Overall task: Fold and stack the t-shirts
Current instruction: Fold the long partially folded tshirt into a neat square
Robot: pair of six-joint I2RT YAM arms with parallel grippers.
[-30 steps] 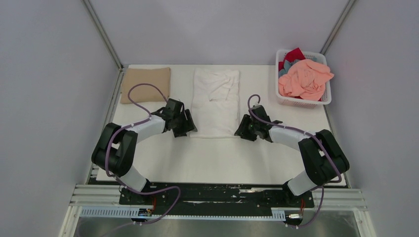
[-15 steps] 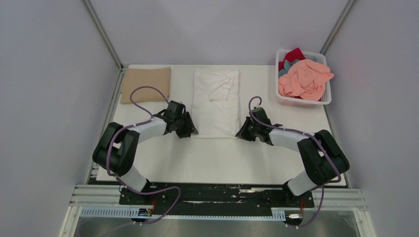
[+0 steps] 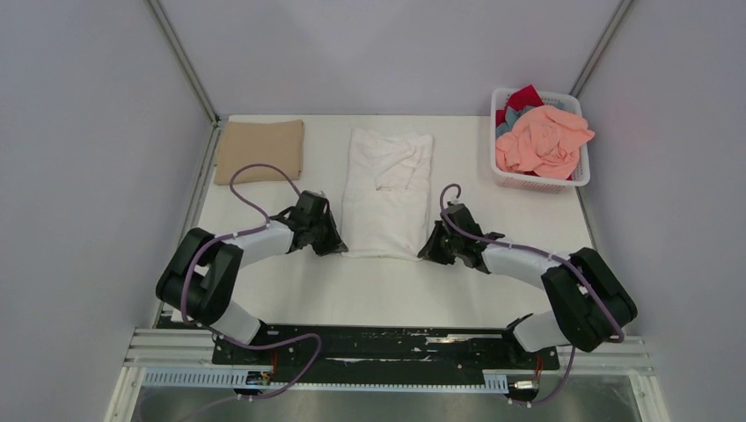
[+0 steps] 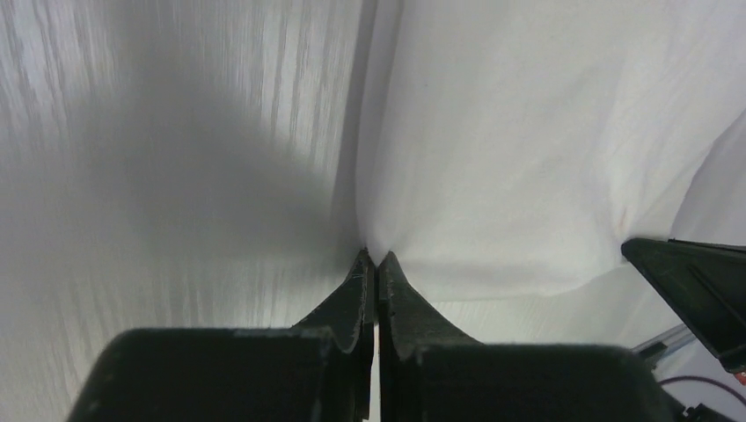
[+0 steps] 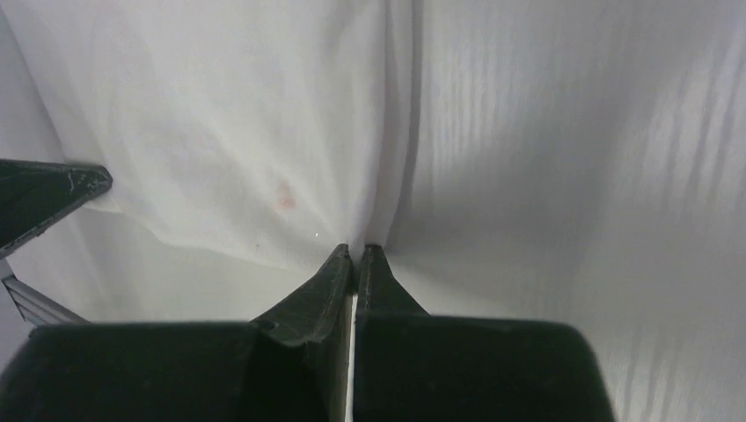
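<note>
The white t-shirt (image 3: 389, 189) lies folded lengthwise in the middle of the table. My left gripper (image 3: 339, 247) is shut on its near left corner, and the pinched cloth (image 4: 493, 176) fans out from the closed tips (image 4: 375, 259). At the near right corner my right gripper (image 3: 428, 251) is shut on the hem in the same way, with white fabric (image 5: 237, 132) spreading from its tips (image 5: 356, 252). A tan t-shirt (image 3: 260, 150) lies folded at the back left. Salmon pink (image 3: 541, 139), red (image 3: 525, 95) and grey-blue shirts fill the basket.
The white lattice basket (image 3: 538, 182) stands at the back right corner. Grey walls close in the table on the left, right and back. The other arm's finger shows at the edge of each wrist view.
Both grippers closed on the white t-shirt's near corners and drew them toward me, sliding the whole shirt along. The shirt's far end shifted slightly right.
</note>
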